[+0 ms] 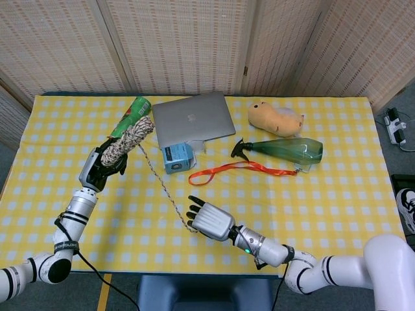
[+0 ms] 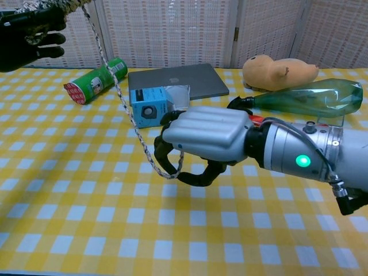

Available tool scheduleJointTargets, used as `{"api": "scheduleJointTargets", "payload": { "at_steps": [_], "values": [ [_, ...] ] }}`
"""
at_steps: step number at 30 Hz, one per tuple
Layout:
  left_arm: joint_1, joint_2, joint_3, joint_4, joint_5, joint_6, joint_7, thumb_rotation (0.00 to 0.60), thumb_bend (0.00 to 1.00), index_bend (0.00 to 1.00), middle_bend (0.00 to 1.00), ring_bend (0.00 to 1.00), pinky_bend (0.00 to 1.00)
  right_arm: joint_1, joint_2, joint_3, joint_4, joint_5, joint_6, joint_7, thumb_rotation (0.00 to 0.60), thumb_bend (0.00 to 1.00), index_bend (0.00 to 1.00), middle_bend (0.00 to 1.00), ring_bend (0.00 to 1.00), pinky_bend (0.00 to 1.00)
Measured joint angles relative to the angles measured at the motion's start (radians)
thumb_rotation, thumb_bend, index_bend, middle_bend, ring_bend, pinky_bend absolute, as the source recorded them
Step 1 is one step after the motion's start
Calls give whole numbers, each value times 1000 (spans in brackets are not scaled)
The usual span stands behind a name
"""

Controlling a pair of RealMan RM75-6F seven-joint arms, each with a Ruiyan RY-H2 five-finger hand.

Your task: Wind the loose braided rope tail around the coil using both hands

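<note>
My black left hand (image 1: 102, 166) grips the beige braided rope coil (image 1: 127, 138), raised above the table's left side; in the chest view the left hand (image 2: 27, 33) sits at the top left corner with the coil (image 2: 53, 6) cut by the frame. The loose rope tail (image 1: 162, 184) hangs in a slack curve diagonally down to my silver right hand (image 1: 210, 221) near the front edge. In the chest view the right hand (image 2: 208, 140) has its fingers curled, and the rope tail (image 2: 133, 123) ends in a small loop hooked in them.
A green can (image 1: 130, 116), a closed laptop (image 1: 193, 120), a blue box (image 1: 177, 157), an orange lanyard (image 1: 233, 170), a green spray bottle (image 1: 285, 150) and a plush toy (image 1: 275, 118) lie across the back half of the checked tablecloth (image 1: 337, 207).
</note>
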Motion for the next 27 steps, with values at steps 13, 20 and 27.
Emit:
{"api": "scheduleJointTargets", "payload": {
  "at_steps": [13,20,27],
  "values": [
    [31,-133,-29,105,-46,97,356,600,803,815,739,692,774,22,186,130,-248,19,47,-159,600,522,795,384,290,107],
    [53,-171,-11,153,36,105,407,600,803,817,741,687,773,55,233,234,-312,97,67,-239,600,522,796,363,275,107],
    [70,-182,33,172,144,99,414,600,803,822,746,687,772,103,221,298,-310,188,68,-285,600,522,795,352,264,107]
  ]
}}
